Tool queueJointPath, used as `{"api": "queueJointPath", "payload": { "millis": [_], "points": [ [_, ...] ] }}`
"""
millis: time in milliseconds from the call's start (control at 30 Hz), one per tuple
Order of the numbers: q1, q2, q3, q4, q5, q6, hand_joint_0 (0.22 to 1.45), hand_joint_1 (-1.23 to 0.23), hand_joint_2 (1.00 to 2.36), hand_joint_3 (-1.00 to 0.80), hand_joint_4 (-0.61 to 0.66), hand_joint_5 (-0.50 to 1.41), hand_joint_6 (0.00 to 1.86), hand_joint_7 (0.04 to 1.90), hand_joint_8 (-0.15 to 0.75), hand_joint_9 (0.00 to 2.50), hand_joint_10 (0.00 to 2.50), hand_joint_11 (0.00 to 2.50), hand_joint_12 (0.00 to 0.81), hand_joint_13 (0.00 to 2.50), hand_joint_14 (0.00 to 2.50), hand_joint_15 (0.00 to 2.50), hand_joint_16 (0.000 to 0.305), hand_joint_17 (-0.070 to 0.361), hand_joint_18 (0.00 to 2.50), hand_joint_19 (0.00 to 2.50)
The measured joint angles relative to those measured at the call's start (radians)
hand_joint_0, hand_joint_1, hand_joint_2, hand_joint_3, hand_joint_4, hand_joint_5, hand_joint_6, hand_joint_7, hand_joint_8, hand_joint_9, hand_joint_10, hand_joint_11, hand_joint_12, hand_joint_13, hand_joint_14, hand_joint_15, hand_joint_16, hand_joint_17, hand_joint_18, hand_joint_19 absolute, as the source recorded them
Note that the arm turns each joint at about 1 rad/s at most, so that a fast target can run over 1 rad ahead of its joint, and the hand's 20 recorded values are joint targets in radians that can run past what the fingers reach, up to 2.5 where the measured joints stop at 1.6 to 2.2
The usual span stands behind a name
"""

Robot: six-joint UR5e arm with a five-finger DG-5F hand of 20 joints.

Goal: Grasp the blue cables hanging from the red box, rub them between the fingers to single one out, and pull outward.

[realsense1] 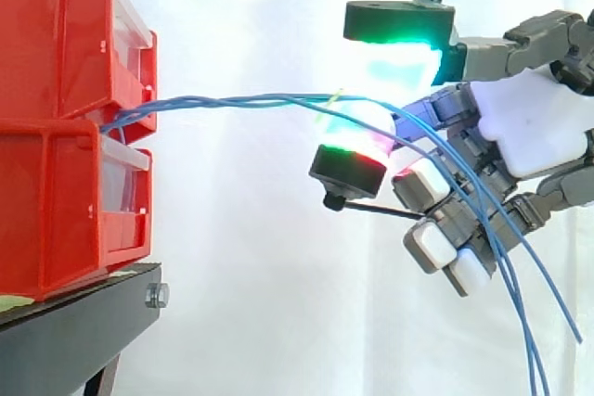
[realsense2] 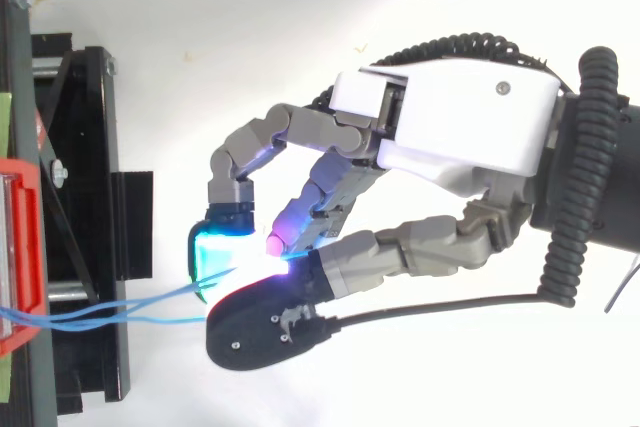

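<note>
Blue cables (realsense1: 232, 101) leave the red box (realsense1: 56, 44) at the seam between it and the lower red bin (realsense1: 56, 210). In the side view that exit sits at 9 o'clock. From there the cables run almost level toward 3 o'clock with only a slight sag, loosely twisted together for the first stretch. They pass into the hand (realsense1: 529, 127), which sits at 2 to 3 o'clock, well clear of the box. Two glowing pads (realsense1: 349, 166) close on the cables from above and below, one glowing green-cyan, the other red and green. I read this as a pinch on the bundle, with the remaining fingers curled under the palm. Past the pinch the loose ends drape over those curled fingers and fall away toward 5 o'clock. From above, the cables (realsense2: 120, 312) come in from 9 o'clock and vanish between the cyan pad and the thumb of the hand (realsense2: 450, 117), which matches a pinch. The black stand (realsense1: 74, 322) carries the bins at 7 o'clock, with the white curtain (realsense1: 260, 303) behind. By my judgement the grasp is done and some outward tension is on. Several strands go through the pinch, so I cannot say one has been singled out. The rubbing looks unfinished, and the real pull is left to do.
</note>
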Motion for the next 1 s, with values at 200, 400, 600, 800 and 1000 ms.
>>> {"api": "queueJointPath", "payload": {
  "millis": [200, 400, 600, 800, 1000],
  "points": [
    [0.0, 0.0, 0.003, -0.001, 0.0, 0.0, 0.69, -0.88, 1.01, -0.35, -0.05, -0.15, 0.9, 1.01, 0.209, 1.03, 0.02, 0.72, 0.323, 0.93, 0.03, 0.63, 0.043, 0.097, 0.8, 0.57],
    [0.0, 0.0, 0.008, -0.003, 0.0, 0.0, 0.75, -0.93, 1.0, -0.5, -0.13, -0.16, 0.91, 0.95, 0.192, 1.01, 0.02, 0.71, 0.316, 0.91, 0.03, 0.61, 0.041, 0.092, 0.8, 0.51],
    [0.001, 0.0, 0.014, -0.003, 0.0, -0.001, 0.73, -0.94, 1.0, -0.5, -0.11, -0.16, 0.9, 0.94, 0.188, 1.02, 0.02, 0.71, 0.309, 0.9, 0.02, 0.61, 0.04, 0.091, 0.8, 0.52],
    [0.001, 0.0, 0.015, -0.004, 0.0, -0.003, 0.52, -0.81, 1.0, -0.5, 0.0, -0.13, 0.88, 1.01, 0.219, 1.1, 0.02, 0.73, 0.332, 0.93, 0.03, 0.63, 0.044, 0.099, 0.82, 0.57],
    [0.002, 0.0, 0.015, -0.008, -0.001, -0.002, 0.5, -0.74, 1.0, -0.5, 0.03, -0.13, 0.87, 0.96, 0.228, 1.12, 0.02, 0.7, 0.346, 0.95, 0.03, 0.63, 0.047, 0.106, 0.83, 0.58]
  ]
}}
